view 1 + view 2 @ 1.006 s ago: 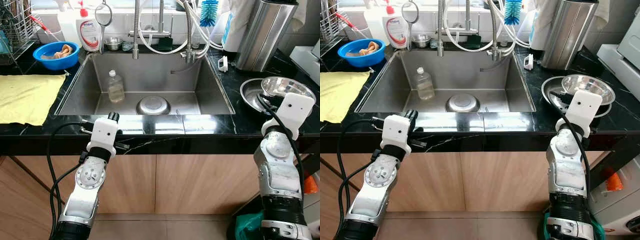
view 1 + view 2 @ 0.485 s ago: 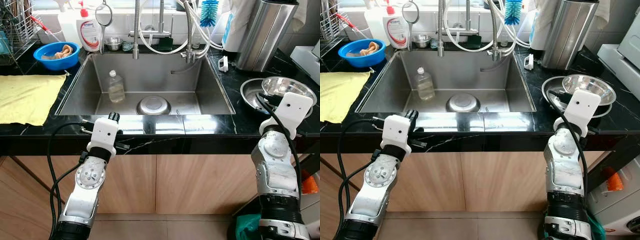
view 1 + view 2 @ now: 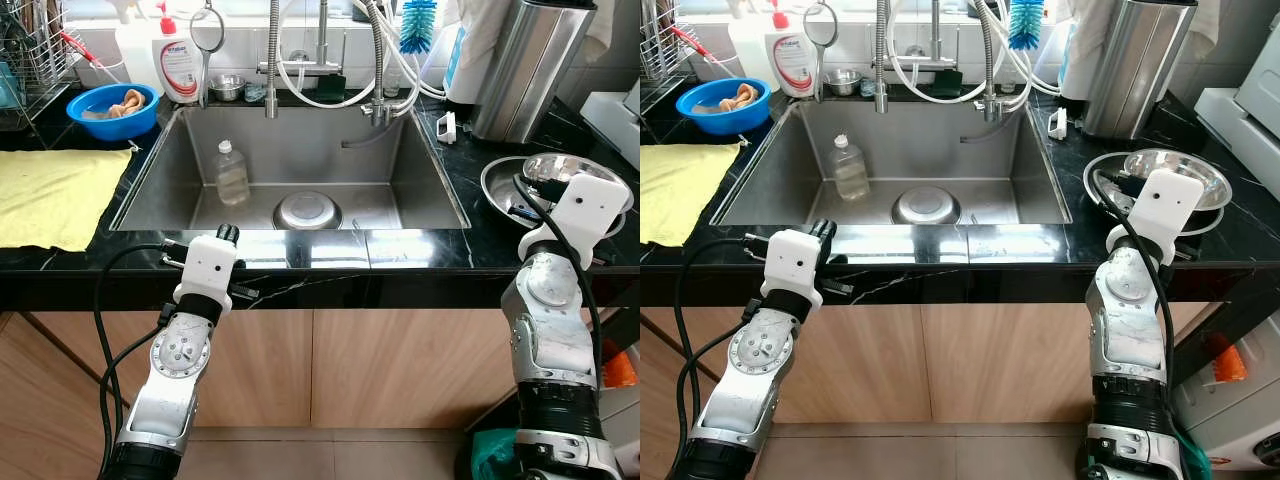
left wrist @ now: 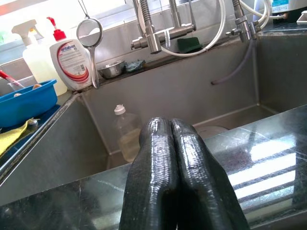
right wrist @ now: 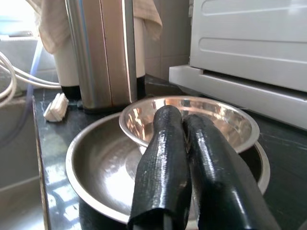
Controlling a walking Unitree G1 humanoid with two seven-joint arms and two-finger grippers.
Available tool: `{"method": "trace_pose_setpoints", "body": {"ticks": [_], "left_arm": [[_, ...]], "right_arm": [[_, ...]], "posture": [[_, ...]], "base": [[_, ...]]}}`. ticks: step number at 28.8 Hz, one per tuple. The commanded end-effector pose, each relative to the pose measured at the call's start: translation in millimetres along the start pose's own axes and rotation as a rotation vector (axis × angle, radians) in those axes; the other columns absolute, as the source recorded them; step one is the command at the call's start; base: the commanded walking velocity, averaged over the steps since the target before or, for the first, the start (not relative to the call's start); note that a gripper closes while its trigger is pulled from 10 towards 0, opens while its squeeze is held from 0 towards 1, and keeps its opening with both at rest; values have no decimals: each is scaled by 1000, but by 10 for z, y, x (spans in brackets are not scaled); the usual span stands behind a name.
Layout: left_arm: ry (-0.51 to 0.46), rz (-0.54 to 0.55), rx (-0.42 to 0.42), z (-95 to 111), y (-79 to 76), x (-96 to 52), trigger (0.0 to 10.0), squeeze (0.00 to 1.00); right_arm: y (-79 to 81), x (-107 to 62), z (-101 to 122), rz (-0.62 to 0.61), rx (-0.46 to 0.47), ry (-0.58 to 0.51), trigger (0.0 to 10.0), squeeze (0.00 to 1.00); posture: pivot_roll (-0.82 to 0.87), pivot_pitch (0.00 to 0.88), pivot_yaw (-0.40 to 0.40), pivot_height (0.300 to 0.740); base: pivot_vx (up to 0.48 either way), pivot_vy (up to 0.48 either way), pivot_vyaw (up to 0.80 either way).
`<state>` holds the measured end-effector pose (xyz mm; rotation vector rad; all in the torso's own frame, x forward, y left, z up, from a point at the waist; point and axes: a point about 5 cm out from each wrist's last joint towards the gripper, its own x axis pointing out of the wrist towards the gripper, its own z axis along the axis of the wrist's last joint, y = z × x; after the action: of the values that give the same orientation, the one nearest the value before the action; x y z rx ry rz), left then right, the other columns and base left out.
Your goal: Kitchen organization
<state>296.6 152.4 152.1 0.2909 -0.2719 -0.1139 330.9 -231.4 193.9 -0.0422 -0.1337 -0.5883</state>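
On the black counter to the right of the sink (image 3: 300, 140), a steel bowl (image 3: 575, 172) sits inside a wider steel plate (image 3: 497, 190). My right gripper (image 5: 184, 120) is shut and empty, its fingertips at the near rim of the bowl (image 5: 225, 120), over the plate (image 5: 100, 163). Whether they touch the rim I cannot tell. My left gripper (image 4: 170, 127) is shut and empty, above the counter's front edge, pointing into the sink. In the sink stand a clear plastic bottle (image 3: 231, 173) and an upturned steel dish (image 3: 307, 210).
A tall steel canister (image 3: 527, 65) stands behind the plate, a white appliance (image 3: 615, 115) to its right. Left of the sink lie a yellow cloth (image 3: 55, 195), a blue bowl (image 3: 112, 108), a soap bottle (image 3: 180, 62) and a dish rack (image 3: 30, 50). Faucet hoses (image 3: 380, 70) hang over the sink.
My right wrist has shifted slightly up and forward toward the steel bowl. The left arm has stayed still.
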Motion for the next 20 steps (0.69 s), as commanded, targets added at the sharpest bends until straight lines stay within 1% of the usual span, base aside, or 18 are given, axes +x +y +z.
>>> {"method": "trace_pose_setpoints", "body": {"ticks": [1, 2, 3, 7, 10, 11, 12, 13, 14, 16, 17, 18, 20], "left_arm": [[-5, 2, 13, 27, 10, 24, 10000, 0], [-5, 3, 13, 27, 10, 25, 10000, 0], [-5, 4, 12, 27, 9, 26, 10000, 0], [-5, 5, 9, 25, -1, 29, 10000, 0], [-6, 6, 7, 28, -9, 28, 10000, 0], [-6, 9, 7, 26, -4, 27, 10000, 0], [-5, 10, 7, 25, -2, 26, 10000, 0], [-4, 12, 7, 21, 4, 24, 10000, 0], [-4, 12, 7, 21, 4, 24, 10000, 0], [-2, 16, 8, 17, 6, 21, 10000, 0], [-3, 16, 8, 17, 5, 21, 10000, 0], [-3, 16, 7, 18, 1, 22, 10000, 0], [-3, 16, 6, 16, -1, 25, 10000, 0]], "right_arm": [[57, 13, 175, 21, 39, -63, 471, 0], [69, 12, 206, 27, 40, -78, 471, 0], [107, 9, 308, 46, 26, -129, 10000, 0], [176, 3, 447, 73, 5, -194, 10000, 0], [196, -6, 483, 84, -7, -219, 10000, 0], [217, -17, 537, 99, -16, -253, 10000, 0], [222, -20, 552, 103, -18, -262, 10000, 0], [268, -36, 602, 137, -25, -294, 10000, 0], [268, -36, 602, 137, -25, -294, 10000, 0], [420, -86, 680, 267, -32, -345, 10000, 0], [448, -92, 681, 294, -27, -343, 10000, 0], [619, -105, 597, 461, 42, -222, 10000, 0], [781, -102, 444, 614, 105, -33, 10000, 0]], "posture": [[-84, 0, 12, 731], [-84, 0, 12, 731], [-84, 0, 11, 731], [-88, 0, 7, 731], [-86, 0, 4, 731], [-85, 0, 2, 731], [-85, 0, 2, 731], [-86, 0, 1, 731], [-86, 0, 1, 731], [-87, 0, -2, 731], [-87, 0, -2, 731], [-86, 0, -2, 731], [-94, 0, -3, 731]], "base": [[0, 0, 0], [0, 0, 0], [0, 0, 0], [0, 0, 0], [0, 0, 0], [0, 0, 0], [0, 0, 0], [0, 0, 0], [0, 0, 0], [0, 0, 0], [0, 0, 0], [0, 0, 0], [0, 0, 0]]}}
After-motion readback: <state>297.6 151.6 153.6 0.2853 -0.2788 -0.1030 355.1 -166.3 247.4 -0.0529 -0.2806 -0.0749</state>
